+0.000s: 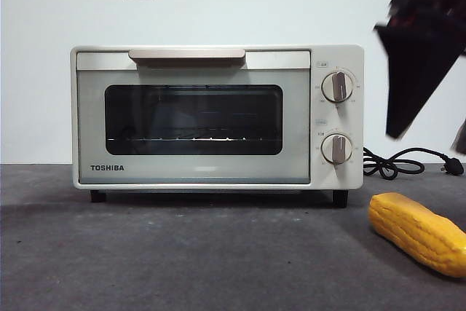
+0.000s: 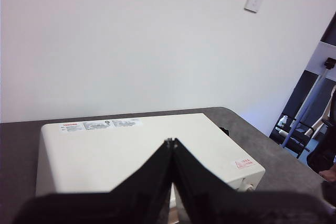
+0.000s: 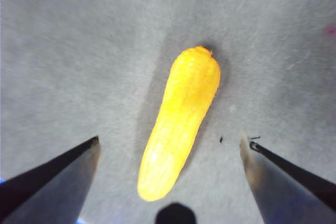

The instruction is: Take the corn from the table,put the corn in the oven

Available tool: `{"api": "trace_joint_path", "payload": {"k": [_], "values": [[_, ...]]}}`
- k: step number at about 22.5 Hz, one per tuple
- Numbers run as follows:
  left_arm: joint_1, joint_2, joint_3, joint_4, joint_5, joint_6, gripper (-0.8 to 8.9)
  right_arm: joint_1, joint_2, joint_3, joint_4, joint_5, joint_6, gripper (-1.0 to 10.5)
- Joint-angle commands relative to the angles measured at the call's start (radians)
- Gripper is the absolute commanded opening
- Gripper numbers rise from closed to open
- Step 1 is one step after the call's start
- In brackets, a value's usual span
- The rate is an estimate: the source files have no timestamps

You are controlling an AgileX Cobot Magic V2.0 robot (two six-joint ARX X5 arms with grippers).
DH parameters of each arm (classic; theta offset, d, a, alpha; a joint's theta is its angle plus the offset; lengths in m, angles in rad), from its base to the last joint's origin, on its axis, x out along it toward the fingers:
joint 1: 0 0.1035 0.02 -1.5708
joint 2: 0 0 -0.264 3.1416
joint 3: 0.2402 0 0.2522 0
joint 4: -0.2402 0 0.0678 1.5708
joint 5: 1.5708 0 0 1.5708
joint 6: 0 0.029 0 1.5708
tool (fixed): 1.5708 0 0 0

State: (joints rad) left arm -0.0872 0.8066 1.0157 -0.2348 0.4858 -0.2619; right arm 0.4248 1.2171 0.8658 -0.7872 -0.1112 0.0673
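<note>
Corn [image 1: 419, 232] lies flat on the table [image 1: 182, 260] by its front right corner, clear of the oven [image 1: 217, 116], whose door is shut. Right gripper [image 3: 170, 150] hovers above the cob, jaws spread wide to either side of it, touching nothing. Left gripper [image 2: 171, 142] hangs above the oven's top, jaws pressed together, empty.

Your right gripper [image 3: 170, 150] hangs low over the table, pointing straight down, jaws spread wide apart and nothing between them. In the front view it shows as a big dark shape [image 1: 422, 49] at the upper right side. Your left gripper [image 2: 171, 142] sits raised and level, its two black jaws pressed together tip to tip, holding nothing.
</note>
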Motion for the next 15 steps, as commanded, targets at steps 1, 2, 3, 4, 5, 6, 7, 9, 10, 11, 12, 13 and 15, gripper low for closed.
{"api": "trace_joint_path", "payload": {"k": [1,2,3,4,5,6,7,9,10,11,12,13,15], "values": [[-0.013,0.004,0.008,0.004,0.005,0.013,-0.01,0.008,0.052,-0.001,0.026,0.014,0.010,4.5],[-0.018,0.005,0.008,0.003,0.005,0.013,-0.01,0.008,0.079,-0.001,0.035,0.016,0.010,4.5],[-0.019,0.005,0.008,0.003,0.005,0.013,-0.01,0.008,0.100,-0.001,0.041,0.015,0.008,4.5],[-0.022,0.005,0.008,0.003,0.005,0.013,-0.01,0.008,0.126,-0.001,0.052,0.015,0.007,4.5],[-0.022,0.005,0.008,0.004,0.005,0.013,-0.01,0.008,0.145,-0.001,0.061,0.015,0.007,4.5],[-0.023,0.005,0.008,0.003,0.005,0.013,-0.01,0.008,0.168,-0.001,0.074,0.015,0.007,4.5],[-0.023,0.005,0.008,0.003,0.006,0.013,0.00,0.008,0.186,-0.001,0.084,0.015,0.007,4.5],[-0.023,0.005,0.008,0.003,0.005,0.013,-0.01,0.007,0.226,-0.001,0.096,0.015,0.002,4.4],[-0.023,0.005,0.008,0.004,0.006,0.013,-0.01,0.008,0.248,-0.001,0.098,0.014,0.000,4.4],[-0.023,0.005,0.008,0.004,0.005,0.013,-0.01,0.008,0.267,-0.001,0.100,0.014,0.000,4.4],[-0.023,0.005,0.008,0.004,0.005,0.013,-0.01,0.008,0.284,-0.001,0.101,0.014,-0.001,4.4],[-0.023,0.005,0.008,0.004,0.005,0.013,-0.01,0.008,0.296,-0.001,0.101,0.014,0.000,4.4],[-0.023,0.005,0.008,0.004,0.005,0.013,-0.01,0.008,0.304,-0.001,0.105,0.015,0.000,3.3]]}}
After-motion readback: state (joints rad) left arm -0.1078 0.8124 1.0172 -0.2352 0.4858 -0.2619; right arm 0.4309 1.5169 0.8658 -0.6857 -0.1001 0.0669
